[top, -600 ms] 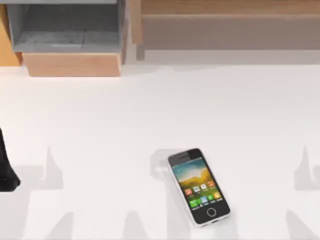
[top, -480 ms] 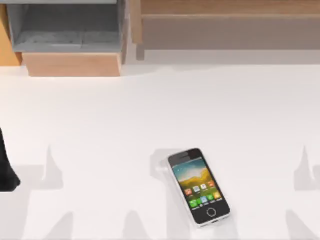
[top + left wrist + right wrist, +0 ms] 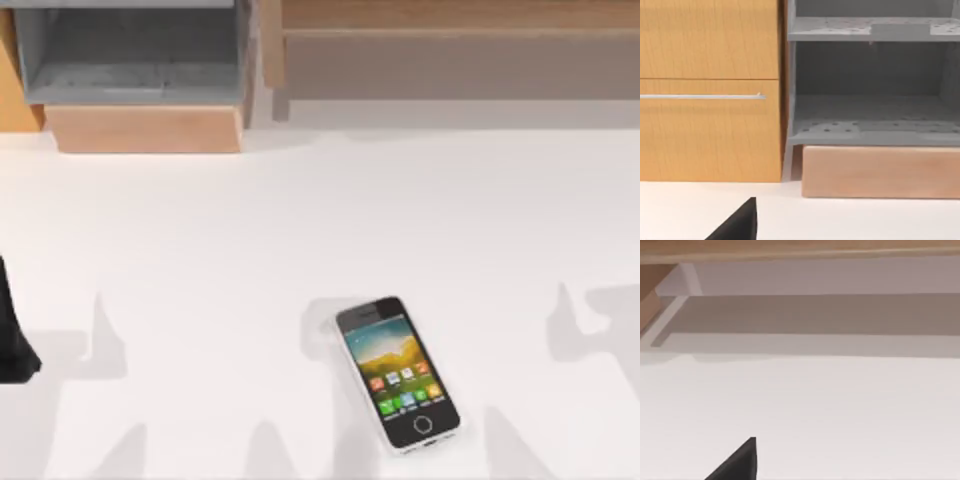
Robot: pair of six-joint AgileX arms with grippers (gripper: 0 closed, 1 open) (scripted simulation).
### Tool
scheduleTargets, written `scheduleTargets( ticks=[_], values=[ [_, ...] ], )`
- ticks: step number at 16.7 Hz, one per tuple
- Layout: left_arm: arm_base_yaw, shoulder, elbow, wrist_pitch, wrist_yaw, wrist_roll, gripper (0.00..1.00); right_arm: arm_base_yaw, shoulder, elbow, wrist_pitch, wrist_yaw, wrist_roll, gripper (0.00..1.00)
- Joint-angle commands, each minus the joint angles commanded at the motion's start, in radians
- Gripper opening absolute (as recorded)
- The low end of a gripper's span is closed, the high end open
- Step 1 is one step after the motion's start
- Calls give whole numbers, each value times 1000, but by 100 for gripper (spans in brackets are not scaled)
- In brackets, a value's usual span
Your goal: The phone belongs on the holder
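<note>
Phone [image 3: 398, 373] flat on white table [image 3: 300, 230]

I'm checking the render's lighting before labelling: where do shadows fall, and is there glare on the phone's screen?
Top view: grey arm-shaped shadows lie on the white table along its near edge and at both sides; a soft one sits just left of the phone, whose screen shows no glare. Left wrist view: the grey shelf unit is dim inside. Right wrist view: a broad shadow band under the wooden ledge.

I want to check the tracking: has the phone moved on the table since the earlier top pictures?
No. In the top view the phone lies flat on the white table at the same spot and angle, equally far from the wooden block at the back.
</note>
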Motion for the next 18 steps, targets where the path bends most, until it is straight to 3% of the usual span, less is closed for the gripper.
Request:
scheduleTargets(
  ticks=[11,18],
  values=[
    [0,0,0,0,0,0,100,418,1217,791,-598,7,230,100],
    [0,0,0,0,0,0,100,577,1584,1110,-793,0,319,100]
  ],
)
